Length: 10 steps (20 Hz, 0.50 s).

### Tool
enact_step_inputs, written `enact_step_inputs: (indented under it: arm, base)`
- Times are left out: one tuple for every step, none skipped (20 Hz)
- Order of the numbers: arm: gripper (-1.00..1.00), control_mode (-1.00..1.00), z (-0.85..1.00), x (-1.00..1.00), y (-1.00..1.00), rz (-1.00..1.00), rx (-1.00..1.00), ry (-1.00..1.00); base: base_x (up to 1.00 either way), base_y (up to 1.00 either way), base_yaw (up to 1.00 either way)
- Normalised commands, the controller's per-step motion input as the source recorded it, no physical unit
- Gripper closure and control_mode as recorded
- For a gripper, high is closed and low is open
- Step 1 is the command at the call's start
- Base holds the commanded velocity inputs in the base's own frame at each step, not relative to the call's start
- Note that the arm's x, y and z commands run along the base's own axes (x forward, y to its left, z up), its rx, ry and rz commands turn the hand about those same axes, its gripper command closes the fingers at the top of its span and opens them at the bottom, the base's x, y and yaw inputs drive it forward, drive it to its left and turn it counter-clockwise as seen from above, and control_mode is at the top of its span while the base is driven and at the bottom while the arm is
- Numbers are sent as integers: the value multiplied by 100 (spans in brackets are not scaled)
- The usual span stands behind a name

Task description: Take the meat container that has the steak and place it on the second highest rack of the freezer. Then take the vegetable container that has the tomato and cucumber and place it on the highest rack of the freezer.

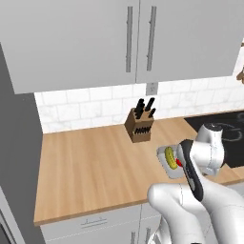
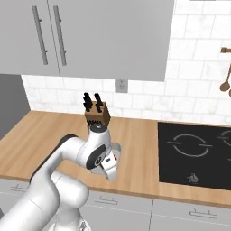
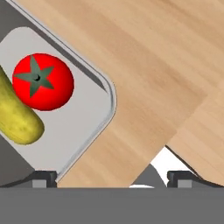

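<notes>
Hovering over the tabletop (image 3: pixel 166 65), jaws open w/ nothing between; veg container (image 3: pixel 83 127) rim lies by one fingertip (image 3: pixel 43 177), tomato (image 3: pixel 43 82) beyond.

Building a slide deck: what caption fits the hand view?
Open gripper straddles the rim of the vegetable container, holding tomato and cucumber, on the wooden counter.

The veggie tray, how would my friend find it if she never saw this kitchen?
Look at the wooden counter, between the knife block and the black stovetop. The vegetable container is the pale tray there, holding a tomato and cucumber.
</notes>
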Motion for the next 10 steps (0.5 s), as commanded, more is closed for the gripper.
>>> enact_step_inputs:
  arm:
    - [-100,-100,-19,13,0,-3,1,10]
    - [-100,-100,-18,16,0,-2,1,11]
    - [-100,-100,-21,17,0,-2,1,9]
    - [-100,-100,-28,22,0,-1,1,7]
    - [-100,-100,-30,31,0,-1,0,4]
    - [-100,-100,-27,28,0,-1,1,3]
    - [-100,-100,-24,33,0,-1,1,2]
    - [-100,-100,-16,37,0,0,3,1]
    - [-100,-100,-8,40,0,0,2,0]
    - [-100,-100,0,37,-4,0,4,0]
  base:
    - [0,0,0]
    - [0,0,0]
    - [0,0,0]
    - [0,0,0]
    - [0,0,0]
    - [0,0,0]
    - [0,0,0]
    - [0,0,0]
    - [0,0,0]
    - [0,0,0]
